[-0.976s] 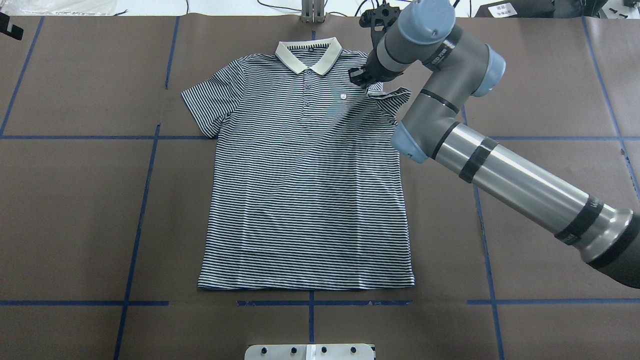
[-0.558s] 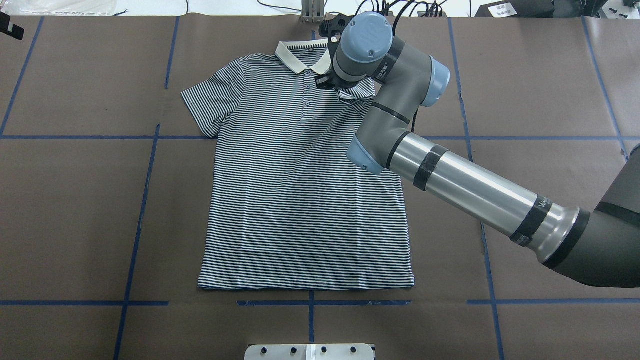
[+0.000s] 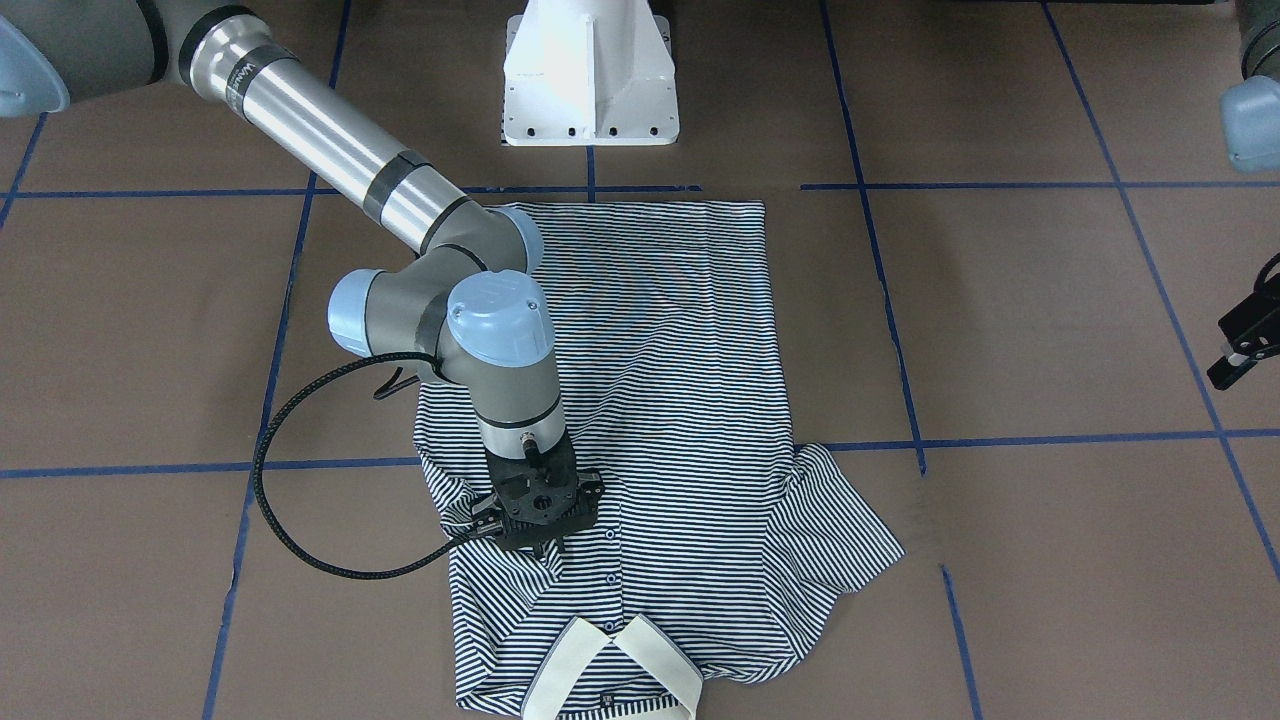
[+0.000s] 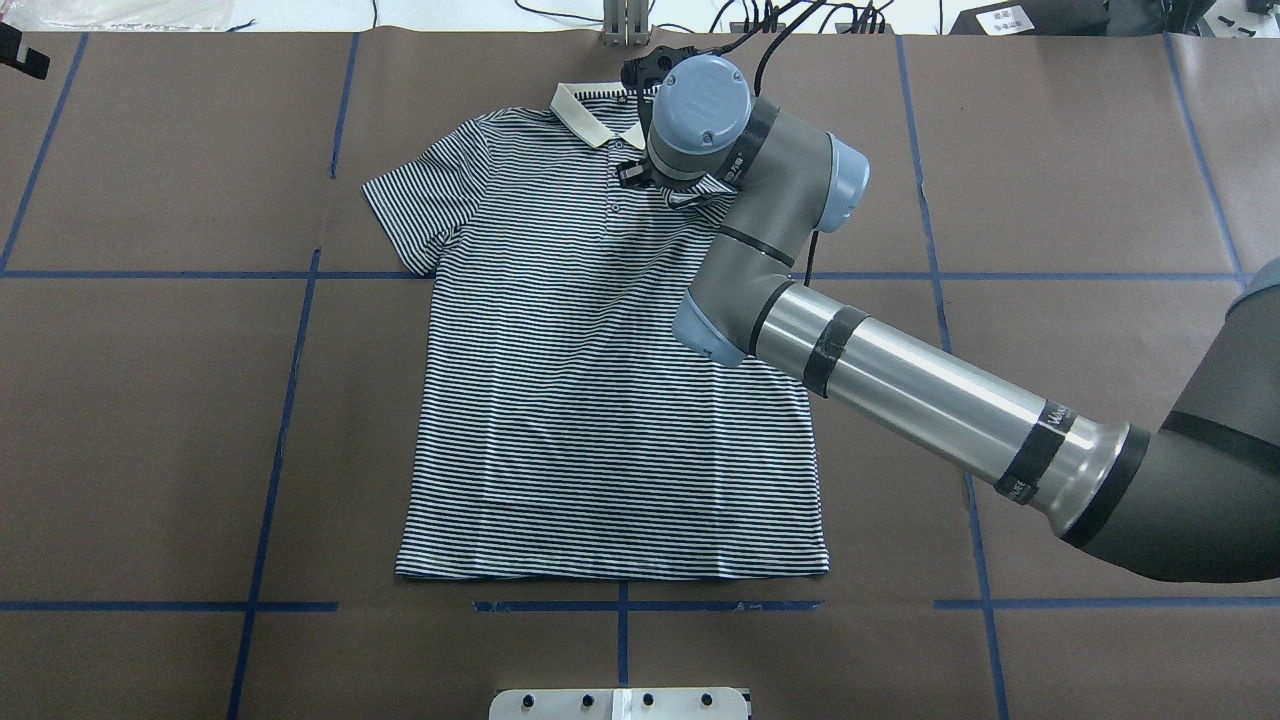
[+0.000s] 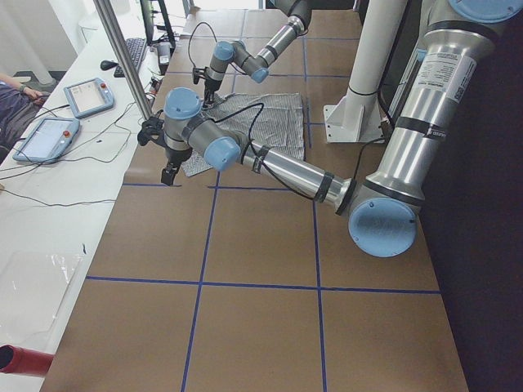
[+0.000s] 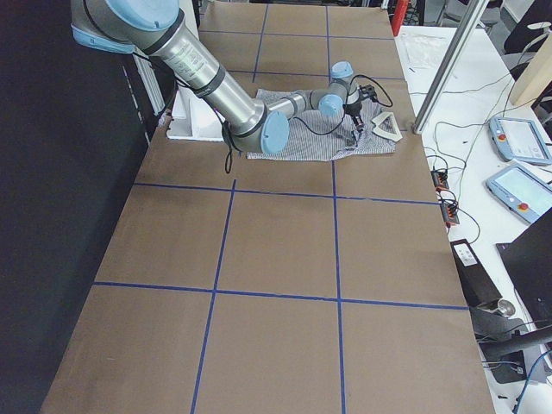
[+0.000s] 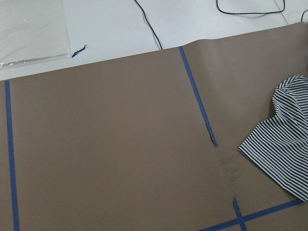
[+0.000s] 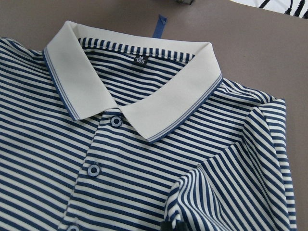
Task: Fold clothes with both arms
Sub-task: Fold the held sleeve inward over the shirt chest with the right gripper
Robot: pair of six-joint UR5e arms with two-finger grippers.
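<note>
The table is covered in brown paper marked into squares by blue tape lines. At its middle the striped polo shirt lies flat and face up, hem toward the robot's white pedestal and collar toward the far edge. The right arm reaches across the shirt's body to its upper chest, while the left arm is held off to the side over bare paper, well apart from the shirt. One sleeve lies spread flat; the other sleeve is turned in over the chest. There the right gripper points down, its fingers opening to let go of that sleeve's fabric beside the placket. I cannot tell whether the left gripper is open or closed. A black cable loops from the right wrist over the paper. The cream collar lies open above small blue buttons.
</note>
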